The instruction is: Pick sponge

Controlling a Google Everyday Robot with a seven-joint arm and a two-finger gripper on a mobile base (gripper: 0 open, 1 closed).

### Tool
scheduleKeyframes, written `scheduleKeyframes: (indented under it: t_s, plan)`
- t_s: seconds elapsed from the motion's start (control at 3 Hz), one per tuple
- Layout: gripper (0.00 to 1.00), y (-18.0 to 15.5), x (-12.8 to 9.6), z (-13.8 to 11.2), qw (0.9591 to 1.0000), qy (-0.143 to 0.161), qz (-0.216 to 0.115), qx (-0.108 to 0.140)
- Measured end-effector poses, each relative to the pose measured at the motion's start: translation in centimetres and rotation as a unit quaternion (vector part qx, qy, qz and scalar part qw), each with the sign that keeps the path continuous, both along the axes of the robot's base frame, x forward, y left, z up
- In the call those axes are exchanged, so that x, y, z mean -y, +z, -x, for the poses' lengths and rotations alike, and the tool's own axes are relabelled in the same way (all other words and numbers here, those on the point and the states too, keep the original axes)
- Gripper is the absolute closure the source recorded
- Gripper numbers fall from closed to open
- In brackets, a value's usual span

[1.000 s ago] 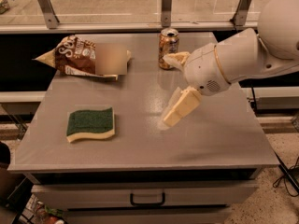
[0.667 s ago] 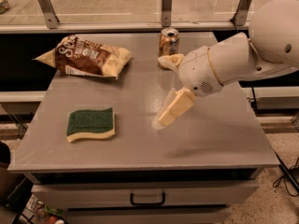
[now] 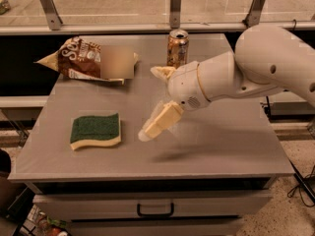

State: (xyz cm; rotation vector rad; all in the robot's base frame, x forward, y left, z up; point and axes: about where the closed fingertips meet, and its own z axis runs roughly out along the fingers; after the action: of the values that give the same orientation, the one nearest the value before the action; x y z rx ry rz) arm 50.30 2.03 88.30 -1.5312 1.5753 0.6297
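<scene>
Camera view: sponge [image 3: 96, 131] lies flat, green side up, front-left on the tabletop [image 3: 221, 149], untouched. The hand [image 3: 150, 103] hangs just to its right, fingers spread apart, holding nothing. It's slid left & a bit lower vs. a sec ago, closing on the sponge. Looks like approach under way, no grasp yet. Can [image 3: 177, 48] & snack bag [image 3: 81, 60] sit at the back.
</scene>
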Motion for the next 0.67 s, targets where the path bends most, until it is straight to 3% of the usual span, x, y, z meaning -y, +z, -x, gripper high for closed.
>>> scheduleKeyframes:
  t_s: [0.67]
  plan:
    - [0.00,-2.7,-5.0,0.6,0.9997,0.007,-0.019,-0.015]
